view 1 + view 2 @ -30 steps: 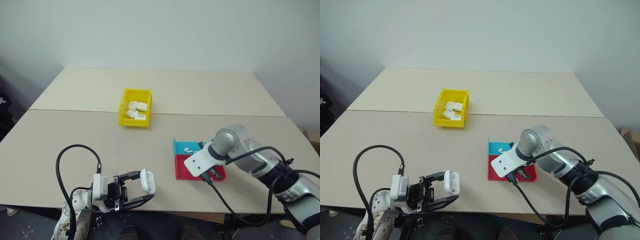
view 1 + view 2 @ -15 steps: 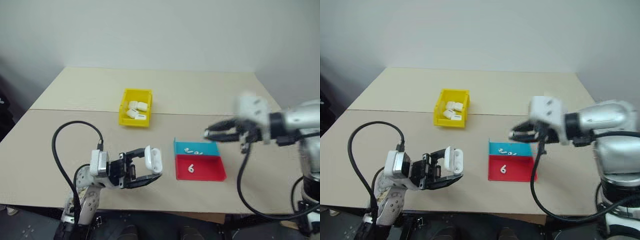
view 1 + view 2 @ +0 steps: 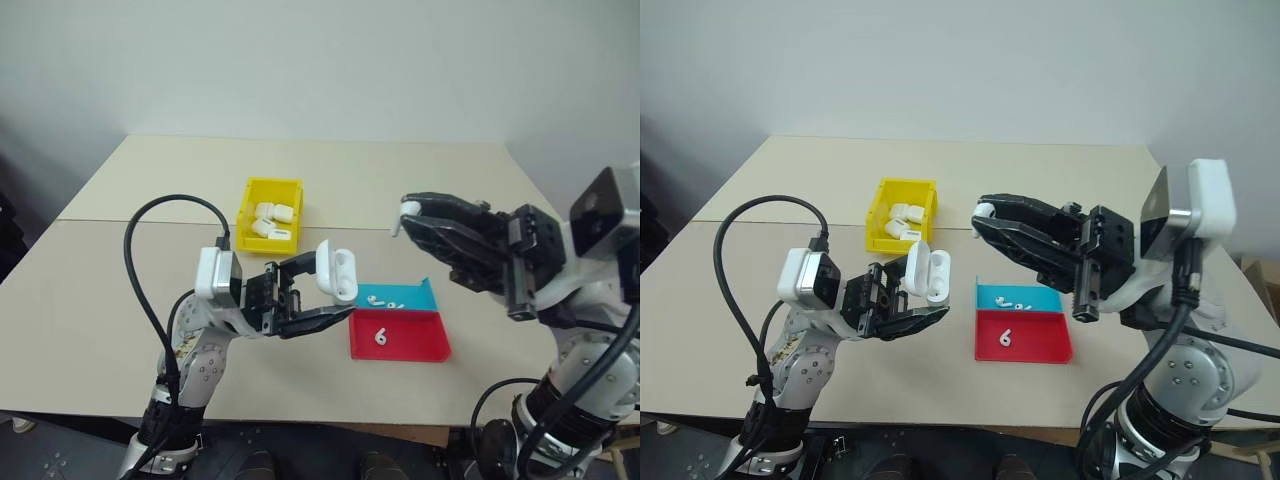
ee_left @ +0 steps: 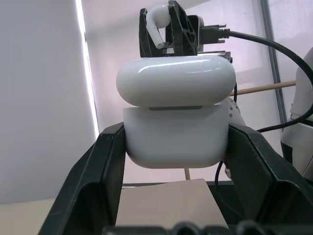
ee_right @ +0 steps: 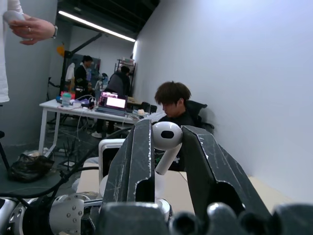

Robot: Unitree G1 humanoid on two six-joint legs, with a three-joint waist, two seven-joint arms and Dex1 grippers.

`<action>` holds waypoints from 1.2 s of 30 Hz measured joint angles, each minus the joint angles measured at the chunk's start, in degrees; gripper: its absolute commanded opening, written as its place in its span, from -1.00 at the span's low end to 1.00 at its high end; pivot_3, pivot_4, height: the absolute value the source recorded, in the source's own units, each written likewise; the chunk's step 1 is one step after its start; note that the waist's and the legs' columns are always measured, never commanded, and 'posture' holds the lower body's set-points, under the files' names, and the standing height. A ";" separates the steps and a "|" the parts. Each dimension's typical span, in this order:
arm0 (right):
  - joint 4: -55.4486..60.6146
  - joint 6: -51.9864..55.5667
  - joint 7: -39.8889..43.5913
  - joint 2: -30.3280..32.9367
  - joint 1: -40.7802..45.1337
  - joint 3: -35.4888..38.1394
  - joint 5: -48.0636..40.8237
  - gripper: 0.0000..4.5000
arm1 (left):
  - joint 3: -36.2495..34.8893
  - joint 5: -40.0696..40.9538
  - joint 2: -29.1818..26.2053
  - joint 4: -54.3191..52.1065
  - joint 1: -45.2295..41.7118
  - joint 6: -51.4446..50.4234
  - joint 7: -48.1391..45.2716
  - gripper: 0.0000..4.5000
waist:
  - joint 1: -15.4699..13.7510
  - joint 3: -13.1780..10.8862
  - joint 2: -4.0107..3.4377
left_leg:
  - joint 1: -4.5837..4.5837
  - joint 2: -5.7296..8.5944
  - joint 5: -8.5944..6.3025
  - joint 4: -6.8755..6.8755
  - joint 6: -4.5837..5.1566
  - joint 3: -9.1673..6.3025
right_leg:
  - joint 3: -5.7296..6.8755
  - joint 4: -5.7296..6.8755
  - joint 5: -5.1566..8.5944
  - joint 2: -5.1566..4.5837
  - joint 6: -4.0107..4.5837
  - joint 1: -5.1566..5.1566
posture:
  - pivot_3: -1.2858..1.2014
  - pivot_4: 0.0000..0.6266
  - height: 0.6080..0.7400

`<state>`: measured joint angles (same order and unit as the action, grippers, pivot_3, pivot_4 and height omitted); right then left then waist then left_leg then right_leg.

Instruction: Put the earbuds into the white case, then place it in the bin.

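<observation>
A plain white wall backs the pale beige table (image 3: 150, 300), where the small yellow plastic bin (image 3: 270, 215) sits beyond the shallow blue tray (image 3: 425, 297) and red tray (image 3: 420, 340). Above it the left gripper (image 3: 325, 295) clamps the glossy white case (image 3: 338, 272), lid open – facing the right gripper (image 3: 410, 222), which pinches a tiny white earbud (image 5: 166, 142) opposite it, apart.

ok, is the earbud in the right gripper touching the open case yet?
Apart. In the left eye view the earbud, pinched in the right gripper, hangs clear of the white case held by the left gripper, with bare table between them.
</observation>
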<state>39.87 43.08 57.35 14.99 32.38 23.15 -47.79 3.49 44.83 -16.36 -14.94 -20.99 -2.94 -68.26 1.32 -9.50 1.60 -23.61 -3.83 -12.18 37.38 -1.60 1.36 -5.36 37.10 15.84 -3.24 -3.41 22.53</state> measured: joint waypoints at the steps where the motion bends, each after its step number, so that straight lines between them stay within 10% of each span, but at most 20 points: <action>1: -0.58 -1.83 0.00 0.02 -0.08 -1.40 0.26 -0.57 | 0.00 0.14 0.25 -0.34 0.00 0.00 0.04 0.24 | 0.03 0.00 0.00 | 0.00 0.00 0.00 0.00 0.00 0.00 | 0.00 0.00 0.00 0.00 0.00 0.00 | 0.03 -0.52 1.00; 30: -10.81 -25.92 2.73 8.33 -2.07 -18.59 6.59 -0.57 | -0.01 0.24 2.20 -3.28 1.31 -0.97 1.62 0.24 | -0.23 0.00 0.00 | 0.00 0.00 0.00 0.00 0.00 -0.01 | 0.00 -0.05 0.00 0.00 0.00 -0.02 | 0.03 -0.52 1.00; 36: -11.05 -28.42 2.72 9.33 -2.43 -19.33 7.39 0.14 | -0.03 0.19 2.10 -3.24 1.48 -0.97 1.26 0.24 | -0.26 0.00 0.00 | 0.00 0.01 0.00 0.00 0.00 -0.01 | 0.00 -0.05 0.00 0.00 0.00 -0.02 | 0.03 -0.52 1.00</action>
<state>28.82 14.66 60.06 24.32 29.96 3.82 -40.40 3.46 45.02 -14.27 -18.18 -19.51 -3.91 -66.99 1.06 -9.51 1.61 -23.61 -3.83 -12.18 37.37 -1.60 1.36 -5.36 37.05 15.85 -3.24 -3.41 22.52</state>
